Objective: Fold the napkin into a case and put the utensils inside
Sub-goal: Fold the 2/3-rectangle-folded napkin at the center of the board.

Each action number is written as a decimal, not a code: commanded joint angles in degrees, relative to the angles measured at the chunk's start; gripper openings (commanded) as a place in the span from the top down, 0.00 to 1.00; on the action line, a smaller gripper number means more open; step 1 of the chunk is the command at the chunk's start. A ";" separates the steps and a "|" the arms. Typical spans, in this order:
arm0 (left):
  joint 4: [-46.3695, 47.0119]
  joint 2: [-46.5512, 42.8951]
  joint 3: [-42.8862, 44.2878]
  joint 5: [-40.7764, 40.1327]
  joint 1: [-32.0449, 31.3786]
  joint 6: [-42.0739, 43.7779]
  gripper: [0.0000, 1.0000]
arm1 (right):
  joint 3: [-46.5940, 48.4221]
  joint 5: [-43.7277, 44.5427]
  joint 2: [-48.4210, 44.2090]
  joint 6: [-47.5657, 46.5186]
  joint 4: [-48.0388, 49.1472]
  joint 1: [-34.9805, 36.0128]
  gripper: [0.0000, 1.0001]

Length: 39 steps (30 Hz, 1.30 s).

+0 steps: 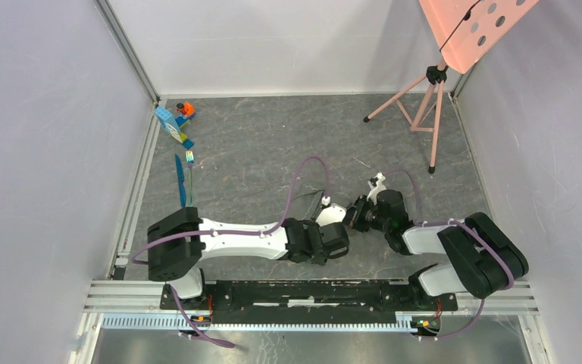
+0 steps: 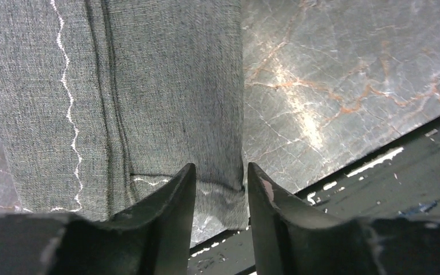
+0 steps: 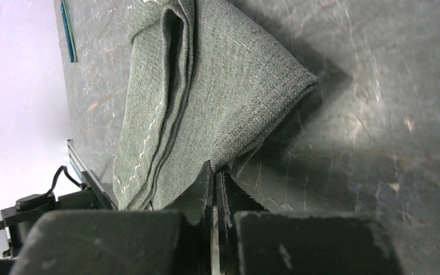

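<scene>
The napkin (image 1: 310, 203) is a dark grey cloth with a pale stitched line, lying folded in layers between the two grippers. My right gripper (image 3: 215, 172) is shut on one edge of it (image 3: 206, 97) and holds that part raised. My left gripper (image 2: 217, 180) is open, with its fingers (image 2: 172, 197) on either side of the cloth's near corner (image 2: 149, 86). The blue knife (image 1: 180, 180) and the fork (image 1: 190, 168) lie side by side at the far left of the table. The knife also shows in the right wrist view (image 3: 67, 31).
Blue and orange toy blocks (image 1: 174, 121) stand at the back left, beyond the utensils. A pink tripod (image 1: 424, 106) with a pink perforated board (image 1: 474, 26) stands at the back right. White walls enclose the table. The black mounting rail (image 1: 311, 292) runs along the near edge.
</scene>
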 commanded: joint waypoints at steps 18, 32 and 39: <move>24.77 -8.94 -5.90 24.55 32.20 2.02 0.76 | 14.56 3.21 2.48 -15.58 -15.89 0.23 1.00; 30.58 8.33 -2.28 26.64 33.84 2.37 0.91 | 19.40 6.34 0.88 -15.03 -21.51 2.50 1.00; 33.54 9.12 -5.80 25.31 33.89 1.79 0.92 | 23.48 8.52 2.33 -12.48 -23.93 5.94 1.00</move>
